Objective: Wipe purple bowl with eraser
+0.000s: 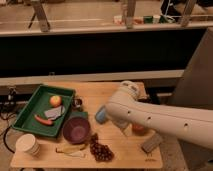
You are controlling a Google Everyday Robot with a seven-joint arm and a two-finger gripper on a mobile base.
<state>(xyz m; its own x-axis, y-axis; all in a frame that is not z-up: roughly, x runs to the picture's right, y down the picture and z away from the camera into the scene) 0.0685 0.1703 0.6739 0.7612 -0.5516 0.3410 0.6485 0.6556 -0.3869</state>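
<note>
The purple bowl (76,130) stands upright on the wooden table (122,152), just right of the green tray. The eraser (151,143), a small grey-brown block, lies near the table's front right corner, well apart from the bowl. My white arm (150,116) reaches in from the right across the table's middle. My gripper (126,126) points down under the arm, between the bowl and the eraser, mostly hidden by the arm. It touches neither of them.
A green tray (26,111) at the left holds an apple (55,100), a flat grey sheet (54,112) and a red-orange piece (43,120). A white cup (28,145), a yellowish peel (70,149), grapes (101,150), a blue cup (101,114) and an orange bowl (139,129) lie around.
</note>
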